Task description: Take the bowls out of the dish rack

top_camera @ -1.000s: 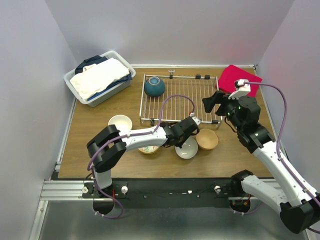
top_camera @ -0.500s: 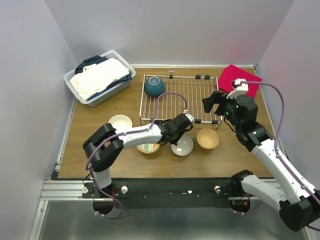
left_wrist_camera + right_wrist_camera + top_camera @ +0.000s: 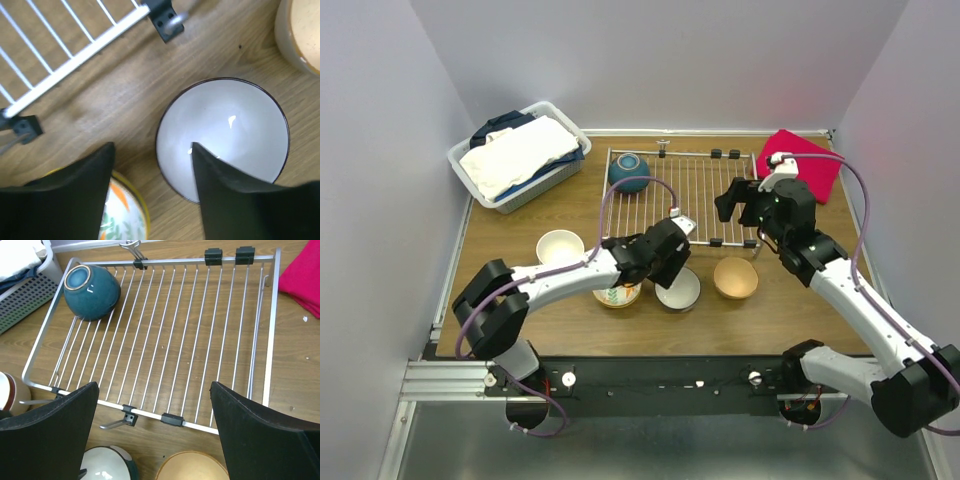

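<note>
Lying in the far left corner of the flat silver wire dish rack [image 3: 268,350], the round teal ceramic bowl [image 3: 91,292] is far-left of the open right gripper [image 3: 154,390], while the left gripper [image 3: 151,150] stands parted over a round white bowl [image 3: 235,125].

Boxed in on three sides by plain, pale grey-lilac walls [image 3: 650,60] under soft, even light. Between them, a wood-grain table [image 3: 490,235] bordered by a thin white strip [image 3: 453,262]. Along its near edge, an aluminium rail [image 3: 440,378]; below that, dull grey metal flooring [image 3: 450,445].
</note>
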`<action>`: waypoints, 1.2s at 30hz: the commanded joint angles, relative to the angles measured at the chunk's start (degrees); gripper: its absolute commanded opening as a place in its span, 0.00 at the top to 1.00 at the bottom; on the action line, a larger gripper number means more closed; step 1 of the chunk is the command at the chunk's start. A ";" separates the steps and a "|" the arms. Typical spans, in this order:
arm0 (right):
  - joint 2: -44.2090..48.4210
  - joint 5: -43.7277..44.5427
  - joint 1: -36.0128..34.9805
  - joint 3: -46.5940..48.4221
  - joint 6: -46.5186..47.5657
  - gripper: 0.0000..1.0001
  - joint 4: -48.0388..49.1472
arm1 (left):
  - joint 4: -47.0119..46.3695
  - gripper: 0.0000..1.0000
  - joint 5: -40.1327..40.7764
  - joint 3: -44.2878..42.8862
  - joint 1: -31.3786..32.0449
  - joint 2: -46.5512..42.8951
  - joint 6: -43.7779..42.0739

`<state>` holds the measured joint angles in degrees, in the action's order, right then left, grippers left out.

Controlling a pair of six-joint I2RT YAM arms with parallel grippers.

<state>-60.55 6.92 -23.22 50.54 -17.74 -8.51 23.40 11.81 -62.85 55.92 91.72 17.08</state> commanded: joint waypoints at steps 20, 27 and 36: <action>8.34 2.40 0.20 2.37 0.95 0.00 -3.79 | -5.47 0.01 18.33 -15.09 -12.41 0.72 -37.99; 11.33 1.44 0.20 3.24 0.51 0.00 -8.35 | -2.92 0.01 22.20 -27.49 -13.21 15.23 -44.50; 11.86 -0.41 0.20 5.70 0.25 0.00 -12.58 | -3.27 0.01 26.06 -36.11 -15.05 27.36 -48.54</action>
<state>-49.58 7.77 -23.22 53.58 -17.50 -17.67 20.23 33.78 -95.57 42.09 115.98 -27.94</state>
